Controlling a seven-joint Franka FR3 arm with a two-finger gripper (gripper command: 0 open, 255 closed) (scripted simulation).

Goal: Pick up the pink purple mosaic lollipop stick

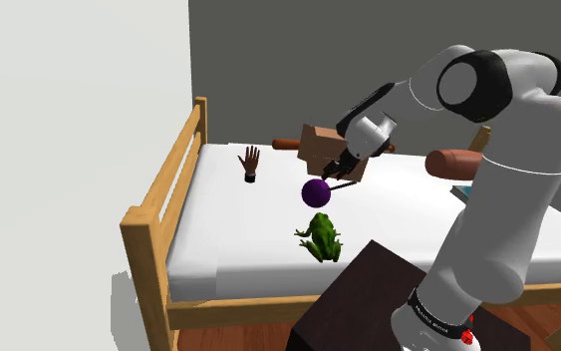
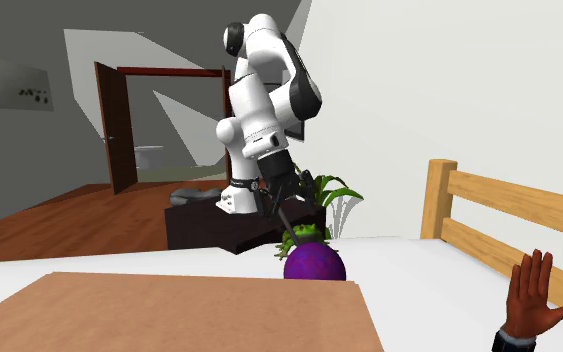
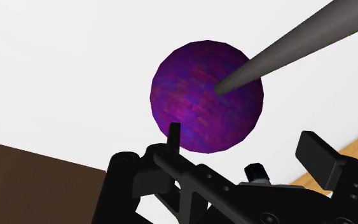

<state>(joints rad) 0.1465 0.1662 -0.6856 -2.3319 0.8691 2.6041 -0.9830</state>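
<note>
One purple lollipop point(image 1: 315, 191), grey stick point(image 3: 298, 38) near black hand point(image 1: 342, 174), green frog point(image 1: 320, 237) nearby

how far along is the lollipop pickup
Approach looks done: the open fingers sit right by the purple lollipop. In hand: lining up, since its grey stick runs off to one side, not between them, so nothing is gripped. Left: closing on it and lifting.
</note>
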